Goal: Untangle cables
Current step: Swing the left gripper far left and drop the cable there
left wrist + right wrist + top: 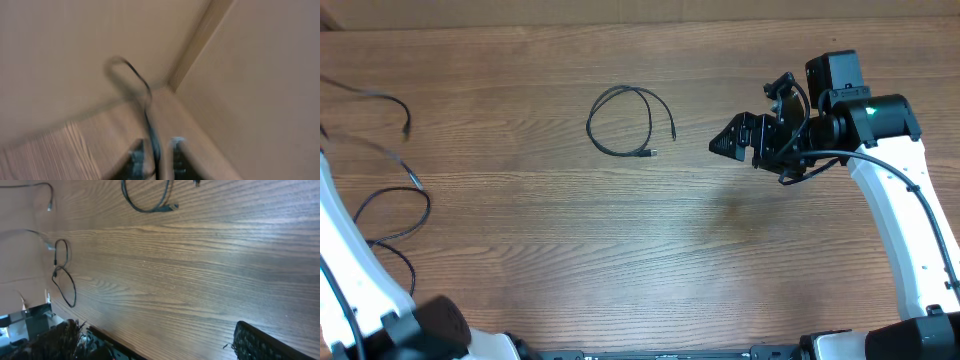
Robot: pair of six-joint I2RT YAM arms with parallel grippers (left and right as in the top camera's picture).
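**Right gripper wide and empty; left grip unclear**

- Right gripper (720, 144): the right wrist view has its fingers (260, 342) far apart at the bottom corners, with only bare table (200, 280) between them. Spread wide, holding nothing.
- Coil (589, 125): one thin black cable in a loose ring, flat on the table. It sits straight ahead of the right fingertips, near but not touching. Both plug ends are on the side nearest the gripper, and one (172, 206) points back toward it.
- Far cables: two more cords lie well beyond the coil from the right gripper, near the left arm's side.
  - Upper cord (370, 95) runs in from the table edge and ends in a small plug.
  - Lower cord (424, 200) curls into an open loop. In the right wrist view (65, 280) it reads as two stacked loops.
  - The two don't appear to cross each other.
- Left gripper (156, 157): out of the overhead view, and its wrist view is badly motion-blurred.
  - A dark cable (150, 120) runs out from between its fingers (135, 160), closer to the left one, and arcs into a hoop ahead.
  - The gap looks narrow, but I cannot tell whether it is actually clamped.
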